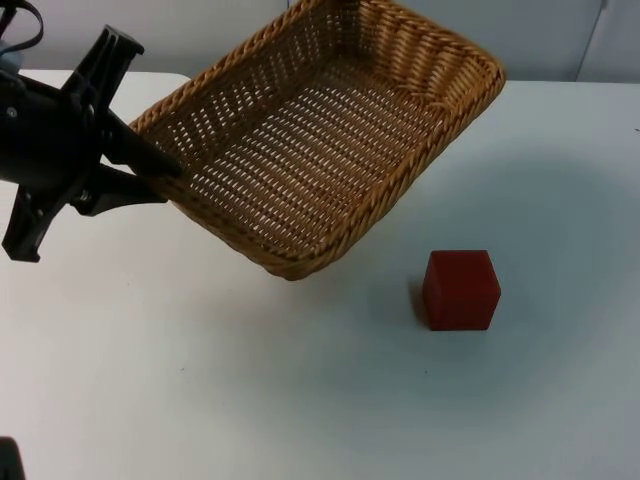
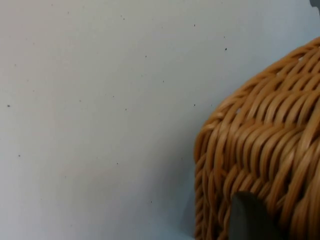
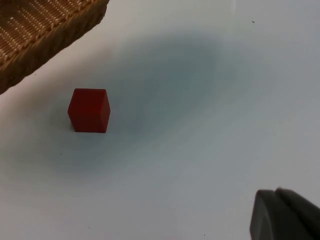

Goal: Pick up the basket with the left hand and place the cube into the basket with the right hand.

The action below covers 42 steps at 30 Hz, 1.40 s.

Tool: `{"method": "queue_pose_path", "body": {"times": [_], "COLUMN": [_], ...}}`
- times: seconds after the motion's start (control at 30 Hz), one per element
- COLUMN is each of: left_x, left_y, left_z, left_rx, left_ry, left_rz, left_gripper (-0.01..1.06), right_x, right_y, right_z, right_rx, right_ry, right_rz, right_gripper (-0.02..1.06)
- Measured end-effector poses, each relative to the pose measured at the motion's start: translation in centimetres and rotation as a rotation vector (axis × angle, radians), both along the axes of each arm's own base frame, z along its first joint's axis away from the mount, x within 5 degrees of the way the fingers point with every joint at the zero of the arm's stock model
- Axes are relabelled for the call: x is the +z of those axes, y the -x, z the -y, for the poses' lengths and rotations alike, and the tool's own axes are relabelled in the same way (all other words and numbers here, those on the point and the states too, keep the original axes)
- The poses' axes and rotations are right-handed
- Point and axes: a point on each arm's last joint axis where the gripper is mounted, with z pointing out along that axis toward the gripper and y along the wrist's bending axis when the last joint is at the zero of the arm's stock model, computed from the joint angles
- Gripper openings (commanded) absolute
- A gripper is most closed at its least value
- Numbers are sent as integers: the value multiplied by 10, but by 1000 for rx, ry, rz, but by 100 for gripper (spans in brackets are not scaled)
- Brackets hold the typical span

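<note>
Left tool pinching basket rim, tilted above bench; right tool state unclear; descend squarely over cube.

This looks like a robot lab or a test room, not a home. The worktop is plain white and has only small dark specks on it. Behind it stands a grey partition wall made of flat panels, as in an office or a laboratory. A black robot arm reaches over the worktop from the side. The things on the worktop are simple test props: a woven basket and a red cube, with no household goods around them.
</note>
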Motion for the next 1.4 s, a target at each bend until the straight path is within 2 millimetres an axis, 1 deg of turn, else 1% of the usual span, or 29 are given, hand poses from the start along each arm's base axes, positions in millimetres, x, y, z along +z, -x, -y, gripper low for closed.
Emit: {"method": "queue_pose_path", "body": {"times": [0.73, 0.97, 1.07, 1.1, 1.2, 1.3, 1.33, 1.4], "left_x": [0, 0, 0, 0, 0, 0, 0, 0], "left_y": [0, 0, 0, 0, 0, 0, 0, 0], "left_z": [0, 0, 0, 0, 0, 0, 0, 0], "left_rx": [0, 0, 0, 0, 0, 0, 0, 0], "left_ry": [0, 0, 0, 0, 0, 0, 0, 0], "left_rz": [0, 0, 0, 0, 0, 0, 0, 0], "left_gripper": [0, 0, 0, 0, 0, 0, 0, 0], "right_x": [0, 4, 5, 5, 6, 7, 8, 11], "right_y": [0, -2, -3, -3, -3, -2, -5, -16], "right_z": [0, 0, 8, 8, 23, 33, 39, 44], "right_rx": [0, -1, -58, -58, -147, -198, -227, -232], "right_ry": [0, -3, 78, 78, 211, 240, 259, 263], "right_rz": [0, 49, 65, 65, 67, 65, 58, 37], "right_gripper": [0, 0, 0, 0, 0, 0, 0, 2]}}
